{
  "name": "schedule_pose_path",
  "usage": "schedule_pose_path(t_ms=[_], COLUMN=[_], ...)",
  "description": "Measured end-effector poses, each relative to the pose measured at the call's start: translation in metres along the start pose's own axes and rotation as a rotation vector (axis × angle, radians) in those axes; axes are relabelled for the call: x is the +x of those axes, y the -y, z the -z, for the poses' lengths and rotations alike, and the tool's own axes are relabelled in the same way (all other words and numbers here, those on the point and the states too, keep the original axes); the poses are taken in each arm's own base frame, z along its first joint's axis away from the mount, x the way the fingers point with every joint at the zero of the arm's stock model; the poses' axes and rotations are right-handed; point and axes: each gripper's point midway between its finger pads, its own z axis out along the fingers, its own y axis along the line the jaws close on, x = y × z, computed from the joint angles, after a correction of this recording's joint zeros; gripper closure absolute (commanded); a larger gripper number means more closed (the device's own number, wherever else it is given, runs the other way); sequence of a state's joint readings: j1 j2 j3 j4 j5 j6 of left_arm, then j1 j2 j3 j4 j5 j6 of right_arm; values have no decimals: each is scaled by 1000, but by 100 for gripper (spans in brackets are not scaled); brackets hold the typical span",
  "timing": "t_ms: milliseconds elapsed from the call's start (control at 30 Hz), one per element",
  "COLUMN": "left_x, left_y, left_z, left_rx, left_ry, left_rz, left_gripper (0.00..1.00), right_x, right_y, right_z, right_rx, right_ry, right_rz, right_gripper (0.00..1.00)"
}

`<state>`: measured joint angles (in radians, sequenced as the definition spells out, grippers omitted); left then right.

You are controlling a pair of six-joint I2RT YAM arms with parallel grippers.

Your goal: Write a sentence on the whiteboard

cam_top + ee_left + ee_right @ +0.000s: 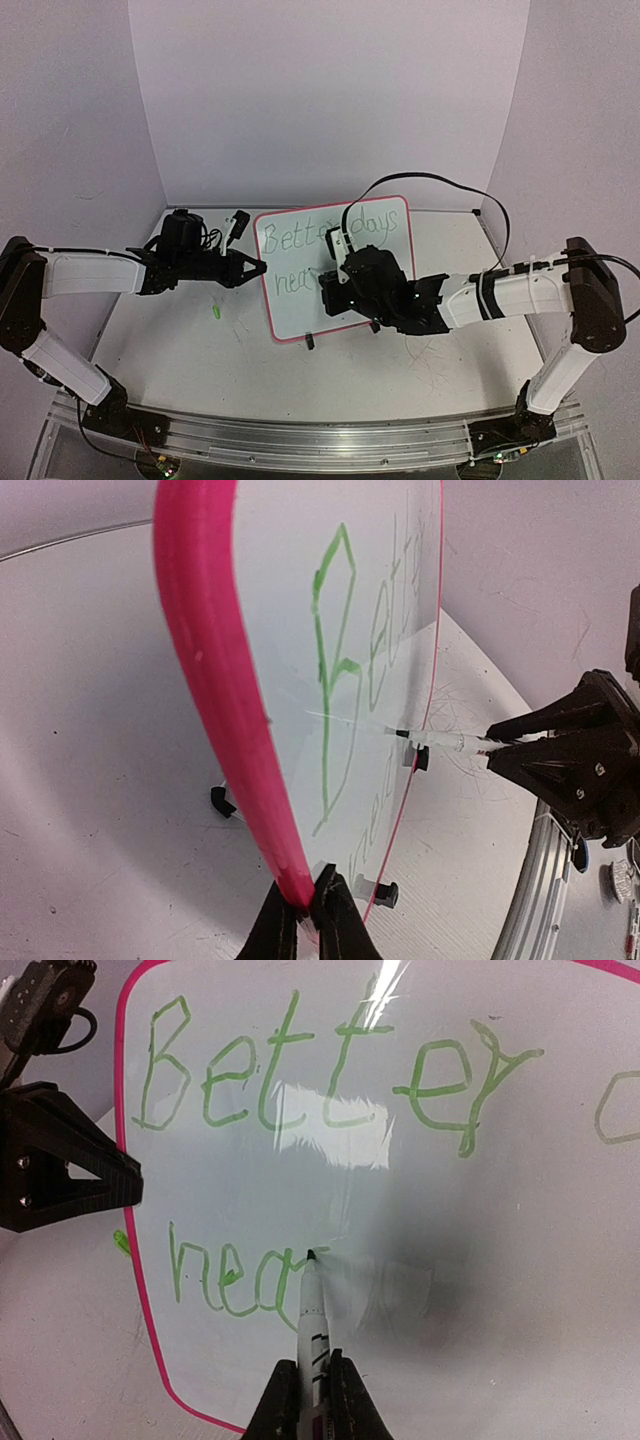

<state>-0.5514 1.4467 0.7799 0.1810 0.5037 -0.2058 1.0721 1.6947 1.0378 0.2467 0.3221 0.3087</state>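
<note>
The whiteboard (292,315) stands upright in the middle of the surface (170,345). The left hand (257,267) is clamped on its left pink rim. The right hand (312,1392) is closed on a marker (311,1315), whose tip touches the board at the end of the second line. The green sentence (330,1070) reads "Better days" on top; the lower word is hard to read.

obstacle — whiteboard (300,312) upright mid-table, left tool (262,267) on its edge | free — table (170,350) front-left
</note>
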Motion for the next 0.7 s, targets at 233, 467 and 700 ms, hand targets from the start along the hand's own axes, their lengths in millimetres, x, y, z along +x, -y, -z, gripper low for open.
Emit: schedule_pose_path(t_ms=[233, 467, 700], left_x=[0, 0, 0], left_y=[0, 0, 0], left_z=[0, 0, 0], left_rx=[0, 0, 0], left_ry=[0, 0, 0], left_rz=[0, 0, 0], left_gripper=[100, 100, 100], right_x=[0, 8, 27], right_y=[0, -2, -4], right_z=[0, 2, 5], right_rx=[2, -1, -2], right_ry=[-1, -17, -60], right_rz=[-15, -25, -23], right_gripper=[100, 100, 100])
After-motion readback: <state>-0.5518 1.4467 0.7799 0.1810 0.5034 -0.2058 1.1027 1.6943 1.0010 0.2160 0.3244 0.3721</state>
